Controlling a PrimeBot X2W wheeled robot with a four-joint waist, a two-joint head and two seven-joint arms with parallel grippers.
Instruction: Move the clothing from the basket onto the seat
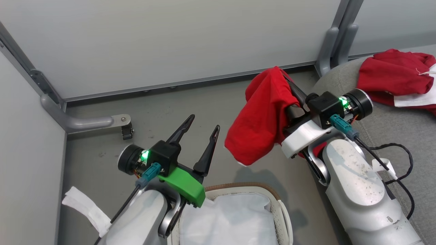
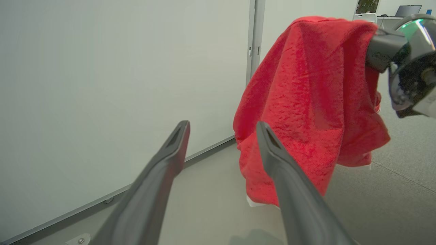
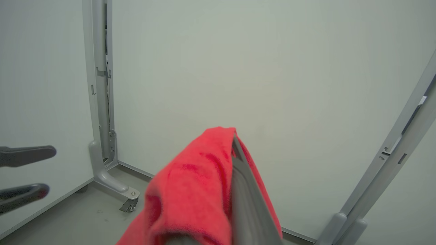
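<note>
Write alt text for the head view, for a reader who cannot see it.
The right gripper, shut on a red shirt that drapes over it, holds the shirt in the air over the floor, left of the grey seat, where a second red shirt lies. The left gripper stands open and empty near the white-lined basket at the bottom edge.

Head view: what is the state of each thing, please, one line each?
Left pincer: open, empty.
Right pincer: shut on the hanging shirt.
Hanging shirt: draped over the right pincer, in the air.
Other shirt: crumpled on the seat.
Basket: white lining visible, no red cloth seen.
</note>
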